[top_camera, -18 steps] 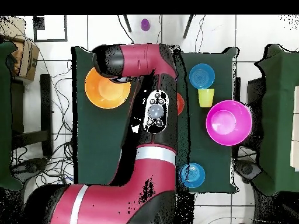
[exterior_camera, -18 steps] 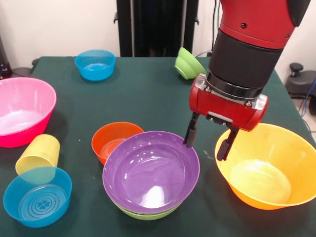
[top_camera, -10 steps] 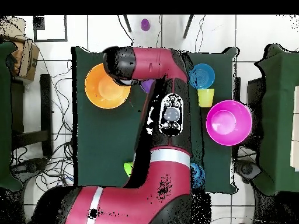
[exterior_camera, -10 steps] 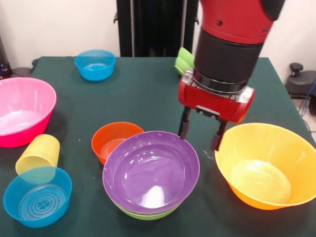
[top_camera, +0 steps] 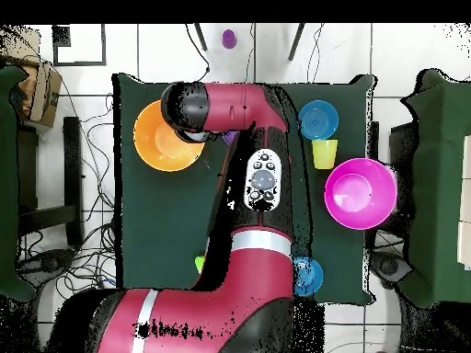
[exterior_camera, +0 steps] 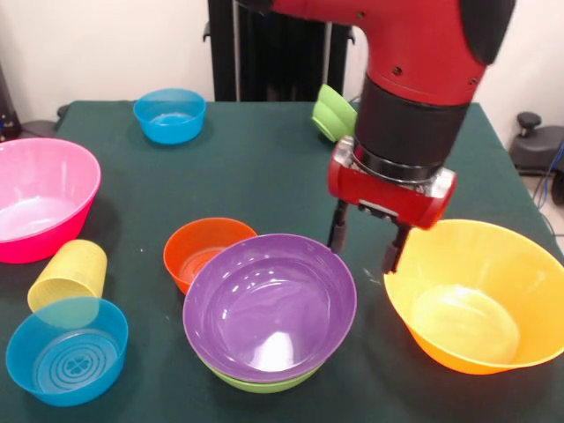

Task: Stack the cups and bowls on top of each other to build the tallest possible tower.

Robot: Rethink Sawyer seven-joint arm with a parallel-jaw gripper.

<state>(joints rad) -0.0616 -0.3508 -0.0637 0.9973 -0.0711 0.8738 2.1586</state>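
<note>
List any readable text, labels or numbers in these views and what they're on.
None readable.
The near blue bowl has only raised rings on its base, no letters.
The arm's pale panel shows round buttons, any markings too small to read.

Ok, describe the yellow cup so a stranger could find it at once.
Start at the big pink bowl at the table's left edge in the front view. Just in front of it, the yellow cup leans over a blue bowl. It alone is ribbed and taller than wide.
</note>
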